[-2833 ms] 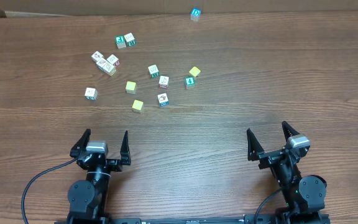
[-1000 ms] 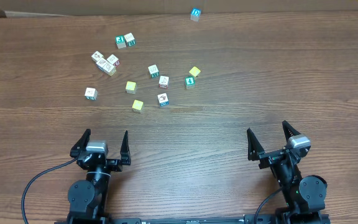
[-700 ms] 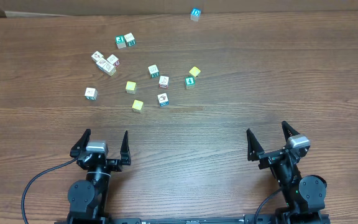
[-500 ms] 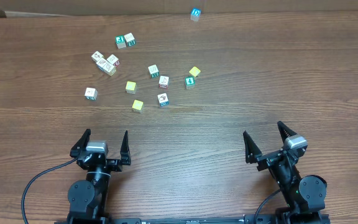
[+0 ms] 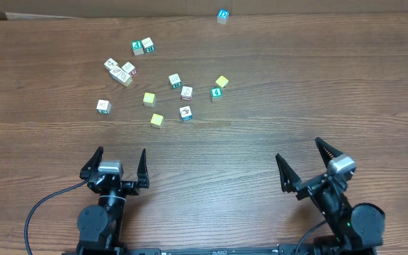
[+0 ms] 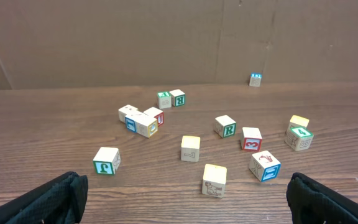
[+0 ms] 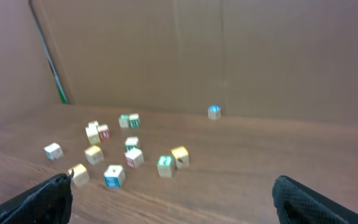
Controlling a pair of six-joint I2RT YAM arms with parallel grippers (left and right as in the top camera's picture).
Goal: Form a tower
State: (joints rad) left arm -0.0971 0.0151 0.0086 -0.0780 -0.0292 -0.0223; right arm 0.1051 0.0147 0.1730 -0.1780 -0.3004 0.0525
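Note:
No tower is in view; several small wooden cubes lie singly on the brown table (image 5: 317, 85). Among them are a yellow cube (image 5: 149, 99), another yellow one (image 5: 157, 120), a teal-printed cube (image 5: 217, 93) and a white pictured cube (image 5: 185, 112). My left gripper (image 5: 119, 157) rests open near the front edge, well short of the cubes, with the yellow cube (image 6: 214, 180) nearest between its fingers' line of sight. My right gripper (image 5: 299, 152) is open at the front right, angled toward the cubes (image 7: 114, 175), with nothing in it.
A lone blue-topped cube (image 5: 223, 15) sits at the far edge by a brown cardboard wall (image 6: 179, 37). A pair of teal-lettered cubes (image 5: 143, 47) and a tight cluster of white ones (image 5: 121, 71) lie back left. A single white cube (image 5: 103, 106) lies farthest left.
The right gripper has turned and shifted slightly left, its wrist view now blurred by motion. The left arm and all cubes stay where they were.

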